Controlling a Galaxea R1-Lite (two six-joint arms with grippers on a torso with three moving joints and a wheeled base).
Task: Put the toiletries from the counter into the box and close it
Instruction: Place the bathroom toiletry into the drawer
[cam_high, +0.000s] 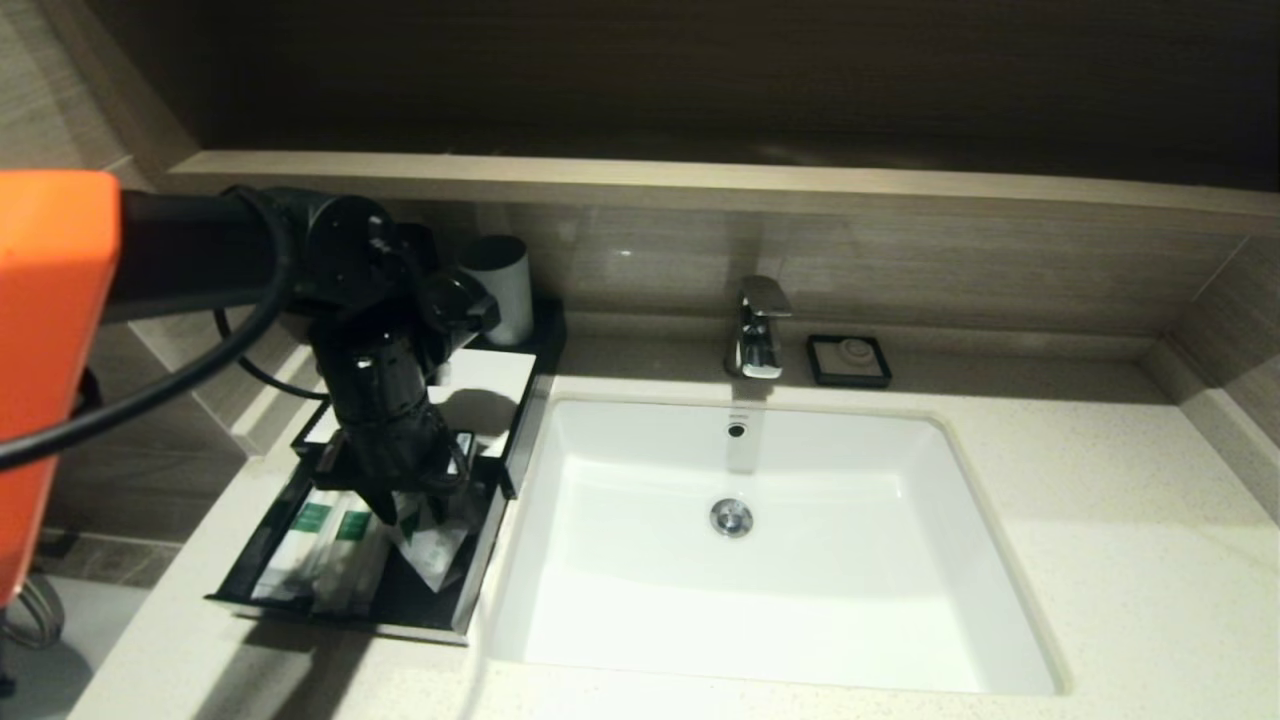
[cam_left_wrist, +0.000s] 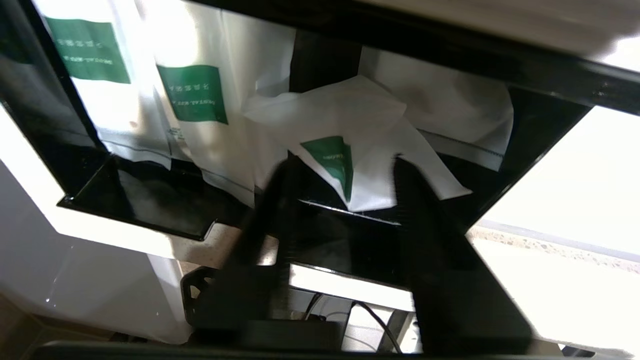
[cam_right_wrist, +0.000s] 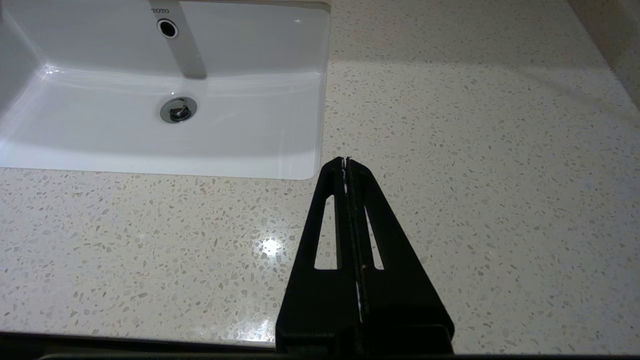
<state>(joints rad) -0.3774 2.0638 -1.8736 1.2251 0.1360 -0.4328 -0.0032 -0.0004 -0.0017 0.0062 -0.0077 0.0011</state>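
The left gripper (cam_left_wrist: 345, 165) hangs over the box's (cam_high: 487, 385) pulled-out drawer, jaws open around a crumpled packet (cam_left_wrist: 350, 150); two more packets (cam_high: 325, 545) lie flat beside it; the right gripper (cam_right_wrist: 346, 161), jaws closed and empty, hovers above the counter (cam_right_wrist: 475, 150) beside the basin (cam_right_wrist: 150, 125).

Left gripper (cam_left_wrist: 345, 165): arm extended over worktop's left edge, pointing down, fingers apart. Right gripper (cam_right_wrist: 346, 161): above worktop's right part, fingers pressed together.
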